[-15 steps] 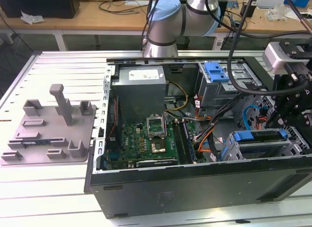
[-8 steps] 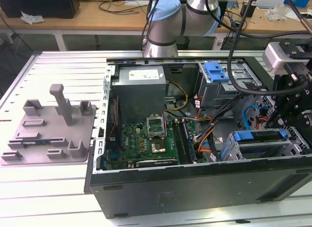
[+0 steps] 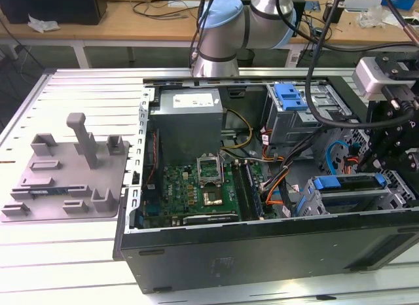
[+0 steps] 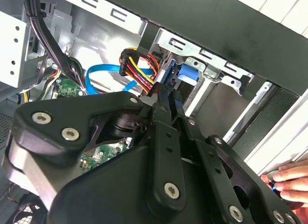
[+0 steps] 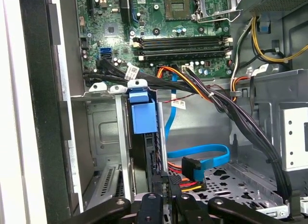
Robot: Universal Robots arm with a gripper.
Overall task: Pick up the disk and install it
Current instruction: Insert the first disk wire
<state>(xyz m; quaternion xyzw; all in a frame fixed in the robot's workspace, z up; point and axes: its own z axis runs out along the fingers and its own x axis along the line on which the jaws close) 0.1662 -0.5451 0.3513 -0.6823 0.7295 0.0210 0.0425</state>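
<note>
First wrist view: the disk (image 5: 143, 112) sits in the drive cage (image 5: 103, 137) slot — seemingly nearly installed — with the claw (image 5: 166, 192) just beside it, grip I cannot tell.

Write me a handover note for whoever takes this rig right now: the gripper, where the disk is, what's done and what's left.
Gripper: down inside the open computer case, at the drive cage. Whether it grips anything cannot be told.
Disk: on edge in that cage, at the exterior view's right, with its blue carrier frame up.
Done: the disk is picked up and in the cage slot.
Left: full seating is not confirmed, because the pictures do not settle it.
Caution: a person's hand is at the case's outer side.
</note>
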